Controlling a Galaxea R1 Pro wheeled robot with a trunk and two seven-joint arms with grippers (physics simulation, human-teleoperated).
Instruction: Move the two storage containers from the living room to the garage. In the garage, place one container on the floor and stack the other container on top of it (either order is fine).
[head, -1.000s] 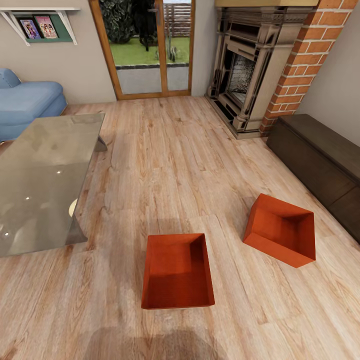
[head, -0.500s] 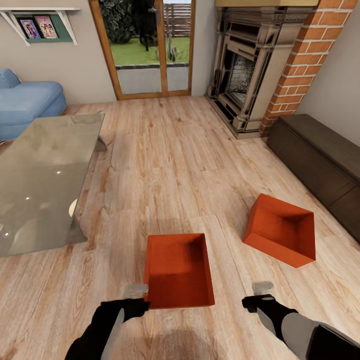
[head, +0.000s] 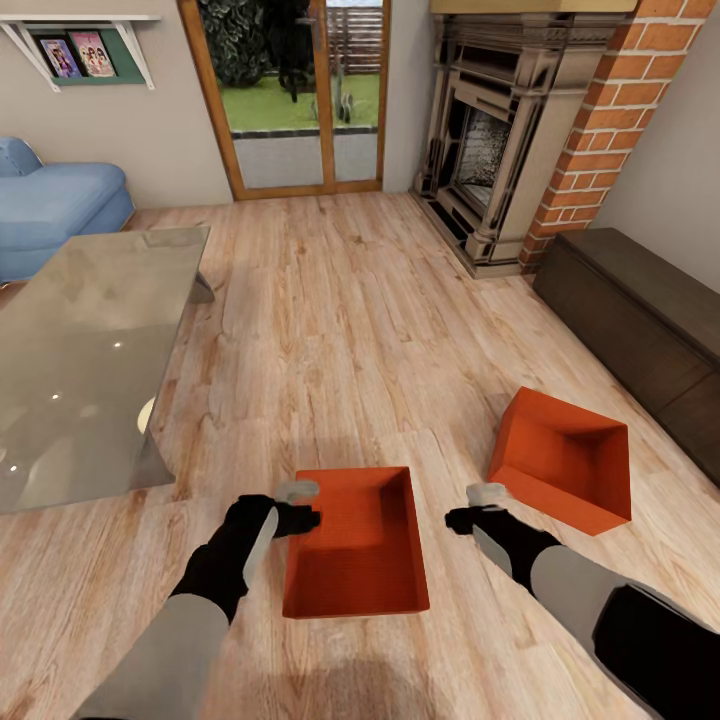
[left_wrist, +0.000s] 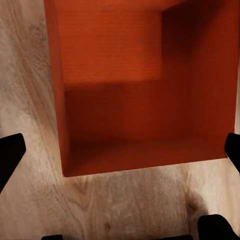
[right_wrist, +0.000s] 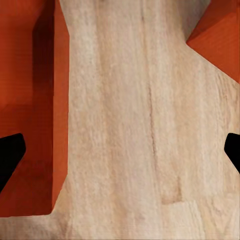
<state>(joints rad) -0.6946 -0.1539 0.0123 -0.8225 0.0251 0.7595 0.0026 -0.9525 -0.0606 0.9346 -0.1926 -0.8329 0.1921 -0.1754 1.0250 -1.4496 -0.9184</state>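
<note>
On the light wood floor (head: 330, 300) of the living room sit two orange-red boxes with open tops. The near box (head: 357, 545) is right in front of the robot, sitting flat. The other box (head: 563, 460) is farther off to the right, turned at an angle, close to a long dark cabinet (head: 640, 320).

The left gripper (head: 300, 508) hangs over the left wall of the near box, at the far end of that wall. From the left wrist camera, its two black fingers (left_wrist: 9, 155) are spread very wide, with the box (left_wrist: 140, 85) between them and below. It holds nothing.

The right gripper (head: 470, 508) hangs over bare floor in the gap between the two boxes, just beside the right wall of the near one. From the right wrist camera, its black fingers (right_wrist: 10, 152) are also spread wide and hold nothing. Wood planks lie under it, with the near box (right_wrist: 35, 100) on one side and a corner of the other box (right_wrist: 220, 40) on the other side.

To the left is a glass table (head: 80, 350), and a blue sofa (head: 55, 205) is behind it. At the far end are a glass door (head: 290, 95) with green grass outside, a dark fireplace (head: 490, 140) and a red brick chimney (head: 610, 120).
</note>
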